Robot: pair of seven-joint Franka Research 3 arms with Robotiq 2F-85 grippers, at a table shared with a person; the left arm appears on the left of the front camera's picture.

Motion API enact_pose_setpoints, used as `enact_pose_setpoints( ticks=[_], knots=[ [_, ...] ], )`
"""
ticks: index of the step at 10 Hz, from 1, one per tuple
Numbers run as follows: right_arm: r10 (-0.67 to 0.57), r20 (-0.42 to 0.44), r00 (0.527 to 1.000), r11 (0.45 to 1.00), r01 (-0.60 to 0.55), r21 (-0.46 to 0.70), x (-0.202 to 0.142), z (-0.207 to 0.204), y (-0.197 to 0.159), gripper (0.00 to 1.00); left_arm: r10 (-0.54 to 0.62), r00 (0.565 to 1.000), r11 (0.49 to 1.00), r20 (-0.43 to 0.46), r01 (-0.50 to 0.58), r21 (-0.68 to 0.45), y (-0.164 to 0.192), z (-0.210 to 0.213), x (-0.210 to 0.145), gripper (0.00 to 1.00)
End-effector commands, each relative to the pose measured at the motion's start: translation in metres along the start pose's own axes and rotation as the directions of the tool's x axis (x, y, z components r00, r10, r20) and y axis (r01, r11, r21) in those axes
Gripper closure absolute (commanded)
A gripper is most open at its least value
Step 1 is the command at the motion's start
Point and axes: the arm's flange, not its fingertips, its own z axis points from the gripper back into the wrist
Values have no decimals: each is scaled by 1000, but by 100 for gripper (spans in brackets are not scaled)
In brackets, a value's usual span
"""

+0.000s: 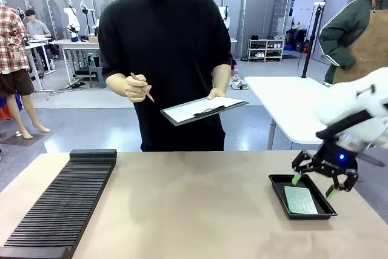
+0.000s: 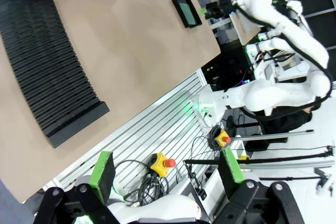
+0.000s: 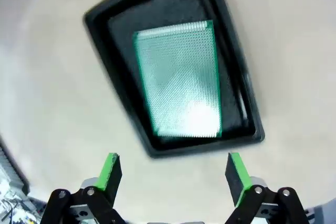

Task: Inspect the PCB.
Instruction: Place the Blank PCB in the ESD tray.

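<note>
At the far left of the front view you have the long black ribbed rack (image 1: 63,201), lying well apart from everything that matters here. In the left wrist view your left claw (image 2: 168,174) hangs off the bench's edge over cables, green pads spread wide and empty, with the bench (image 2: 131,45) in the upper part of the frame. Upper middle of the front view, the person holds a dark clipboard with white paper (image 1: 203,110) and a pen, well back from the work.

Your target sits lower right: the thin green speckled PCB (image 1: 301,200) lies flat inside the shallow black rectangular tray (image 1: 276,187). Your right claw (image 1: 313,185) hovers just above the tray's far end, fully spread, gripping nothing. In the right wrist view the PCB (image 3: 181,80) lies ahead of the pads toward the upper frame, its long axis running away from you. The tray's raised rim crowds the board's long edges, so I judge room for the pads is tight.
</note>
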Motion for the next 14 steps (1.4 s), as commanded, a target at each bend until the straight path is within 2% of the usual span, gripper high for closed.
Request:
enact_pose_setpoints(
  ticks=[1,2,4,6,9,11,12,13,14],
  knots=[
    [32,-55,998,995,-27,92,-23,88,0,0,12,1000,1000,-5,-12,20,-3,2,1,0],
    [27,-65,997,993,-20,117,-26,128,-7,0,12,1000,1000,-5,-12,20,-3,2,1,0],
    [5,1,1000,984,-5,178,-38,198,-26,0,12,1000,1000,-5,-12,20,-3,2,1,0],
    [0,55,998,967,-14,253,-55,246,-45,0,12,1000,1000,-5,-12,20,-3,2,1,0],
    [6,116,993,920,-51,389,-82,274,-78,0,12,1000,1000,-5,-12,20,-3,2,1,0],
    [24,148,989,862,-95,498,-96,271,-90,0,12,1000,1000,-5,-12,20,-3,2,1,0],
    [62,121,991,851,-115,512,-98,265,-95,0,12,1000,1000,-5,-12,20,-3,2,1,0],
    [-4,134,991,899,-55,435,-86,283,-84,0,12,1000,1000,-5,-12,20,-3,2,1,0],
    [-4,134,991,899,-55,435,-86,283,-84,0,12,1000,1000,-5,-12,20,-3,2,1,0]
  ],
)
